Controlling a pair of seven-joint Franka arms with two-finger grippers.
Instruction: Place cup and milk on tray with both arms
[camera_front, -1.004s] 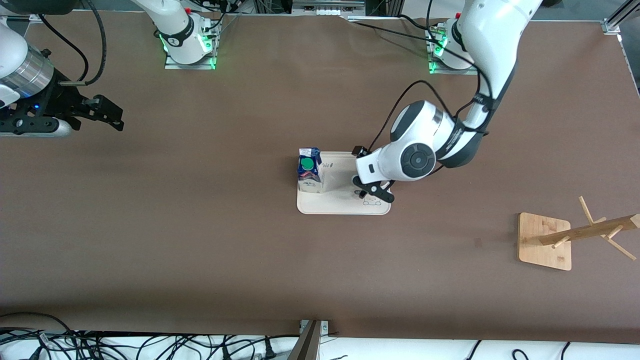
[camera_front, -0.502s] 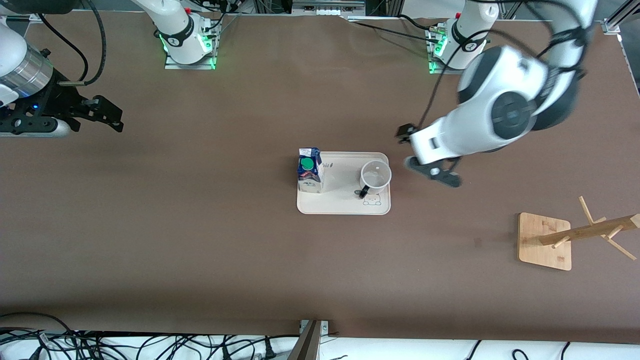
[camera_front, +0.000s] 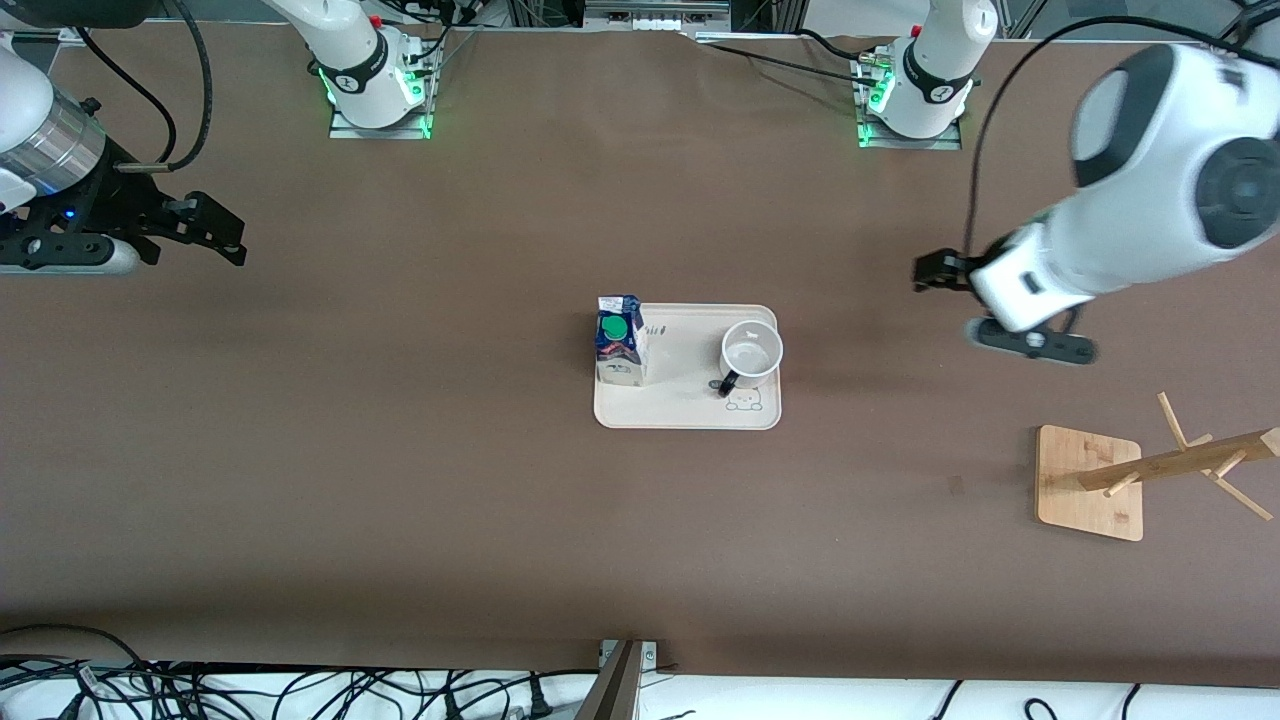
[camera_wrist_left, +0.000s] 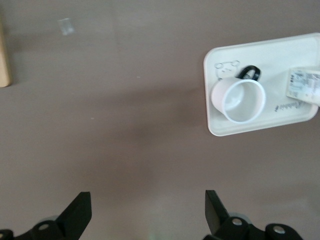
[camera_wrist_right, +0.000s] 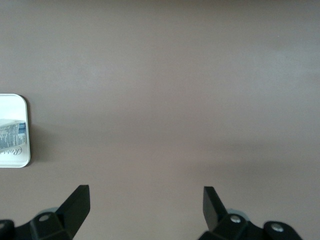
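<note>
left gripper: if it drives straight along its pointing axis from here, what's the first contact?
Likely bare tabletop. The left gripper, open and empty, points down at brown surface; the tray with cup sits off to one side, outside that line. Depth unclear.

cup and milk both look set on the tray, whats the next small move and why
Probably just park the left gripper, open and empty over bare table: the cup and milk both stand upright on the tray. The right gripper waits open at its own end.
</note>
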